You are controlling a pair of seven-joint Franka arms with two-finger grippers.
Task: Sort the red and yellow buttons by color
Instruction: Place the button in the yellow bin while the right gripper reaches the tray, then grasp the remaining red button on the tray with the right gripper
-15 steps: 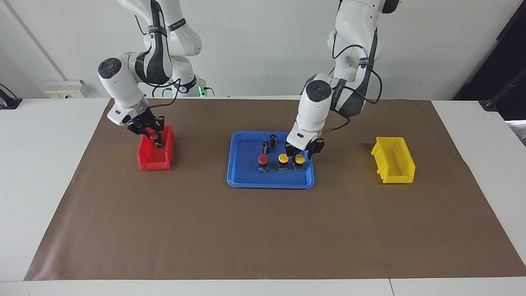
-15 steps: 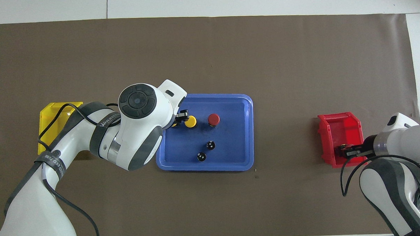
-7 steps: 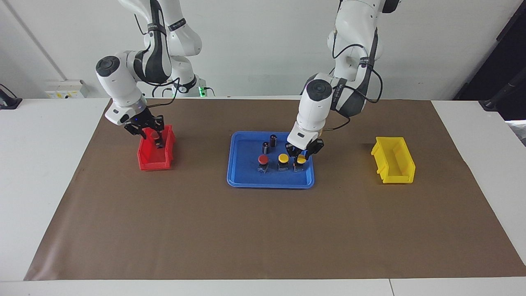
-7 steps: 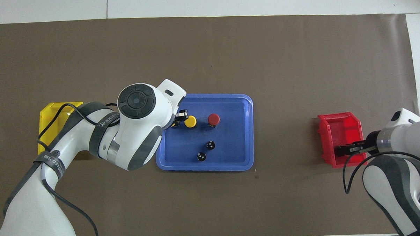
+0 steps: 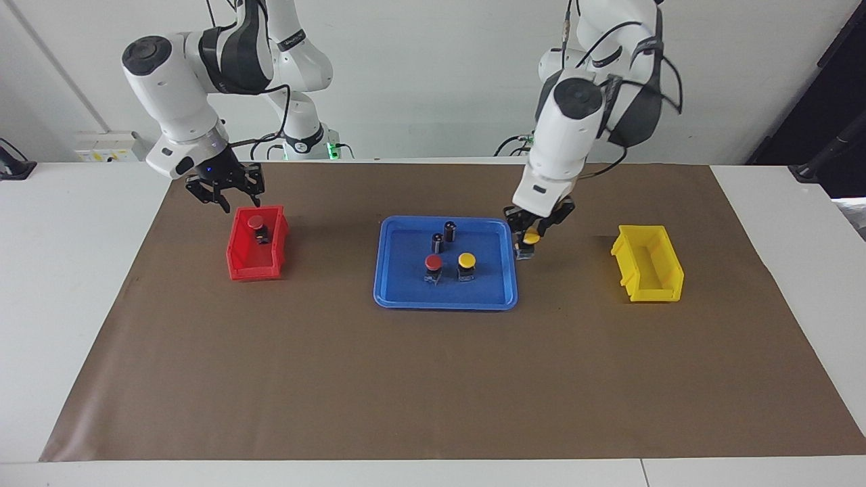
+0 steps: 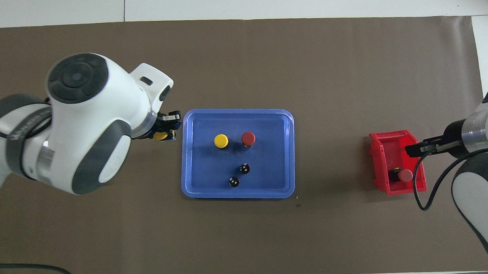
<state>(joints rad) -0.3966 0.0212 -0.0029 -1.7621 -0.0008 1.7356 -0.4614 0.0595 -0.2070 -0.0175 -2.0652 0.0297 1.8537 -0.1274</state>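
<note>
1. Right gripper (image 5: 225, 197) hangs with fingers spread apart and empty, above the end of the red bin (image 5: 257, 245) farther from the robots, at the right arm's end of the table

2. One red button (image 5: 256, 224) lies inside that red bin, in the part of it nearer the robots, its domed cap showing above the bin's floor

3. Brown paper mat (image 5: 433, 379) covers the middle of the white table (image 5: 81, 270), and every bin and the tray stand on it

4. At the mat's centre the blue tray (image 5: 396, 297) holds two dark cylinders (image 5: 444, 235) with silver tops toward the robots' side, and, farther from the robots, a second red button (image 5: 433, 264) standing upright beside a yellow button (image 5: 466, 262)

5. Left gripper (image 5: 534, 230) is clamped on another yellow button (image 5: 531, 238), which hangs in the air with its black base pointing down, over the tray's edge toward the left arm's end of the table; the overhead camera shows this yellow cap (image 6: 161, 136) just outside the tray's rim

6. Yellow bin (image 5: 648, 264) stands at the left arm's end of the mat, well apart from the tray, with no button visible inside it
</note>
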